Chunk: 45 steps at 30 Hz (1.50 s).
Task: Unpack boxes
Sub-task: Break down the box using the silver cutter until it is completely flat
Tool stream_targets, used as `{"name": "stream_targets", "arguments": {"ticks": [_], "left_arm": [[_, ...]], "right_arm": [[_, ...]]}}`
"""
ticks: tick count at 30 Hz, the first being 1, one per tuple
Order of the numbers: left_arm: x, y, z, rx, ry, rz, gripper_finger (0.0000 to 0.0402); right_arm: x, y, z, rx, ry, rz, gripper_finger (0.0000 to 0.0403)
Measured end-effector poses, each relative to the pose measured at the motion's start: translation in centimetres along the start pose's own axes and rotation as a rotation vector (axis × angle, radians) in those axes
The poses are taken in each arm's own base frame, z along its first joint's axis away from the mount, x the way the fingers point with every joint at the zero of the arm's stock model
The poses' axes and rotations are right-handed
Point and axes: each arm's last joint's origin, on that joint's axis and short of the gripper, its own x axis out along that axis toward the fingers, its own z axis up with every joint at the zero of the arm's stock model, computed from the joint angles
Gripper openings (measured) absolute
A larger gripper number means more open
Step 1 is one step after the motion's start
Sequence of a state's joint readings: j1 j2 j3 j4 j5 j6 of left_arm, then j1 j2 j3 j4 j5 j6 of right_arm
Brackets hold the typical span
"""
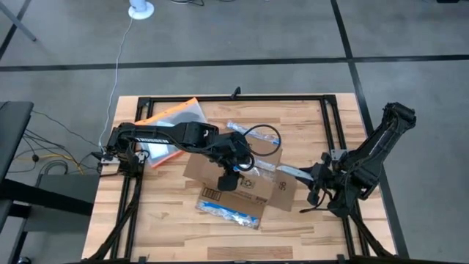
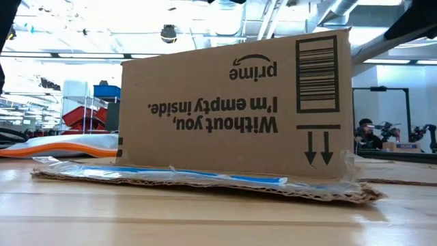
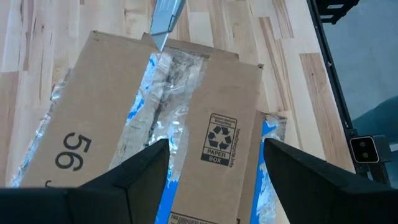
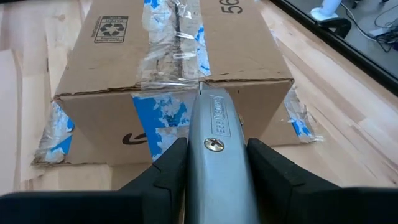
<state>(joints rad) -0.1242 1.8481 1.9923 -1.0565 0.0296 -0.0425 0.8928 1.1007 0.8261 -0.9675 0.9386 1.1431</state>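
Note:
The brown cardboard box (image 1: 258,191) stands mid-table on its own folded-out flaps, with blue-and-white tape (image 3: 163,93) along its top seam. The low view shows its printed side with the barcode (image 2: 317,74). My left gripper (image 1: 228,180) hovers open over the box top, one finger over the seam and the other out past the top's front edge. My right gripper (image 4: 214,149), at the box's right end, is shut on a grey utility knife (image 4: 214,124). The knife's blade tip (image 3: 163,28) stands at the seam's right end. My left gripper comes at the box top from above, with one finger over the taped seam and the other past the front edge; I cannot tell whether the fingers rest on the cardboard. My right gripper pinches the knife's grey body (image 4: 216,163) between its two fingers. The knife lies along the fingers, slanting down toward the table's left. Its blade tip (image 4: 200,88) meets the box's top edge at the end of the taped seam.
An orange-edged clear pouch (image 1: 173,119) lies at the far left. A taped box flap lies behind the box; a black cable loop (image 1: 264,138) hangs from my left arm. A box flap with blue-and-white tape (image 1: 229,211) lies toward the front. A black frame (image 1: 333,121) runs around the table.

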Motion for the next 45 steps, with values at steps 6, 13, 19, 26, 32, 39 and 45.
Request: {"name": "stream_targets", "arguments": {"ticks": [6,13,19,26,32,39,45], "left_arm": [[0.0,-0.2,-0.2,-0.006,0.015,-0.002,0.0247],[0.3,-2.7,-0.5,0.018,0.040,-0.031,0.0247],[3.5,-5.6,-1.1,0.077,0.105,0.041,0.0247],[8.2,-7.0,-2.1,0.087,0.199,0.110,0.0247],[10.1,-7.8,-2.6,0.164,0.218,0.200,0.0247],[10.4,-6.7,-1.9,0.156,0.170,0.235,0.0247],[10.4,-6.3,-1.8,0.147,0.171,0.231,0.0247]], "right_arm": [[0.0,-0.2,-0.1,-0.063,0.014,-0.009,0.0115],[0.4,-0.2,0.2,-0.111,0.033,-0.006,0.0115],[0.8,0.1,0.7,-0.125,0.039,0.016,0.0115],[1.0,0.1,0.7,-0.115,0.053,0.020,0.0115],[1.0,0.1,0.7,-0.117,0.079,0.034,0.0115],[1.0,0.2,0.6,-0.113,0.099,0.051,0.0115],[1.0,0.7,0.8,-0.133,0.086,0.096,0.0115]]}}
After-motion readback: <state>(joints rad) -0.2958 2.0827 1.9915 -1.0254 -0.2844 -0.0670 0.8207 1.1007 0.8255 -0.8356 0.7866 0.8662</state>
